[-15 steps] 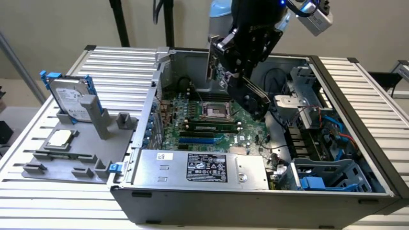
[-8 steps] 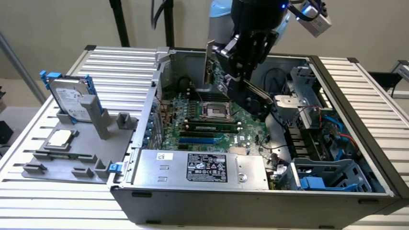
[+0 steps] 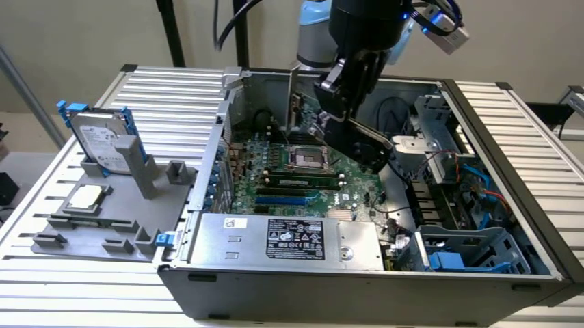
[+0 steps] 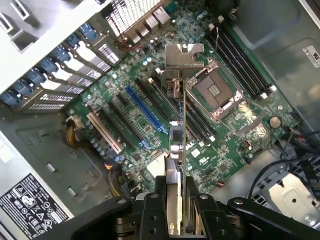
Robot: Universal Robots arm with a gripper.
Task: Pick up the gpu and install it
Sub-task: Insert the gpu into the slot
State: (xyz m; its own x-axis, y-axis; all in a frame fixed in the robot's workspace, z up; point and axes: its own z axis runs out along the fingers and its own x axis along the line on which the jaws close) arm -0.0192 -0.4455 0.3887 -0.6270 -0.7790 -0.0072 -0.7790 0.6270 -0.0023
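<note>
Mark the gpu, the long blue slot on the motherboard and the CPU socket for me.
gpu [image 4: 179,145], wrist view: on the card's thin edge, about midway along.
blue slot [image 4: 145,111], wrist view: middle of the long blue connector.
CPU socket [image 4: 216,90], wrist view: centre of the socket, inside its metal frame.

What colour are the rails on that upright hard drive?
The rails are blue, clearest in the exterior view.

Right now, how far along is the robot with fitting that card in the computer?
Done: pick-up, the fingers are shut on the thin flat green gpu card. In hand: it hangs edge-on above the green motherboard. Left: seating it; the long blue slot is empty.
</note>
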